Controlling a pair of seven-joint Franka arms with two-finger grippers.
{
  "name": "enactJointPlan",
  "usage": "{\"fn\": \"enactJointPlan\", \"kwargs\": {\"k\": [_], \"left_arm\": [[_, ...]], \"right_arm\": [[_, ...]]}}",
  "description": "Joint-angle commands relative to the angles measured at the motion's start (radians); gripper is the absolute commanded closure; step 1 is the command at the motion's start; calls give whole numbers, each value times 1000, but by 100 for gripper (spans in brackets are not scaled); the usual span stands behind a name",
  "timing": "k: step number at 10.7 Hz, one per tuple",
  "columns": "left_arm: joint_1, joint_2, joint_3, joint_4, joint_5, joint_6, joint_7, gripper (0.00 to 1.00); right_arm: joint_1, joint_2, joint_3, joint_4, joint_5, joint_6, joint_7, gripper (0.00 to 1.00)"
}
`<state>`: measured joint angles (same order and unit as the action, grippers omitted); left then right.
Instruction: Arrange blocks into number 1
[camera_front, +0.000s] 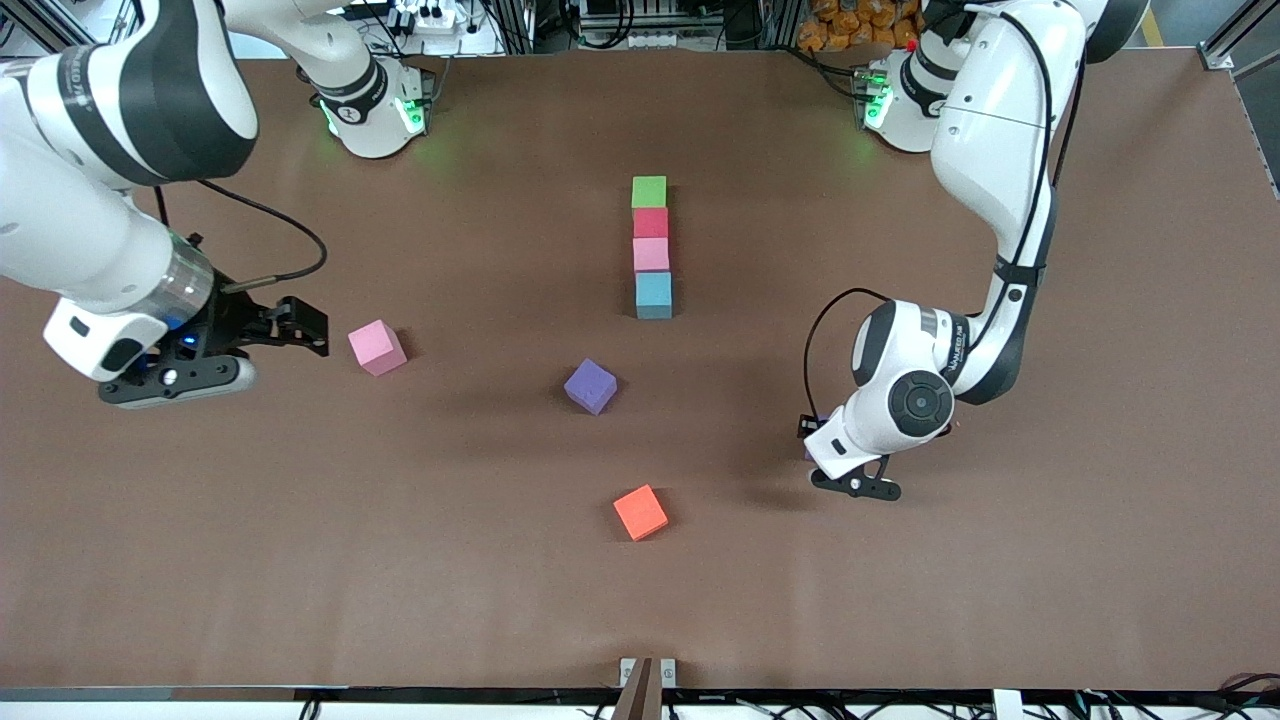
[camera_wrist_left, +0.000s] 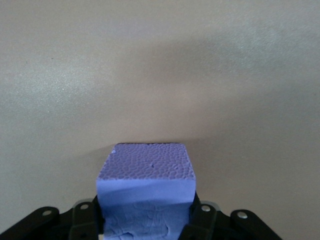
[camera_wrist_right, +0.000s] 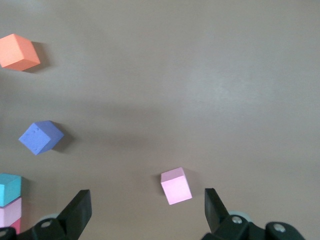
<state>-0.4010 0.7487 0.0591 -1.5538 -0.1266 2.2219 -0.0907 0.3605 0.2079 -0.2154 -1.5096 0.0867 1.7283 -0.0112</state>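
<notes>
Left gripper (camera_wrist_left: 145, 220) low at the table (camera_front: 1000, 600), wrist bent down, fingers pinching a purple block (camera_wrist_left: 146, 192). Right gripper (camera_wrist_right: 147, 207) hangs spread over a loose pink block (camera_wrist_right: 176, 185). Four-block column (camera_front: 652, 248) mid-table.

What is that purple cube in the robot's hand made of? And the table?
The purple cube looks like matte foam: its top is pebbly with tiny bumps, nothing shines. The table seems covered by a smooth brown sheet, maybe vinyl or paper; that is hard to tell.

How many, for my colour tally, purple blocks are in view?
2. The loose purple block lies nearer the camera than the block column; the held purple block sits in the left gripper.
</notes>
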Motion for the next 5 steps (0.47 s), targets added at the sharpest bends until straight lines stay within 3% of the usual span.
{"fn": "enactJointPlan", "kwargs": {"k": [1,2,3,5], "left_arm": [[-70,-34,4,-8,-27,-8,-125,100],[-111,-35,4,-6,-27,-10,-202,100],[-136,-35,2,-3,-27,-10,-248,100],[-208,-32,2,-3,-36,-8,-332,100]], "right_arm": [[-178,-28,149,18,-47,-16,7,0],[-281,-25,241,38,-65,-35,22,0],[-337,-21,285,70,-83,-76,63,0],[-353,-21,286,98,-116,-104,60,0]]}}
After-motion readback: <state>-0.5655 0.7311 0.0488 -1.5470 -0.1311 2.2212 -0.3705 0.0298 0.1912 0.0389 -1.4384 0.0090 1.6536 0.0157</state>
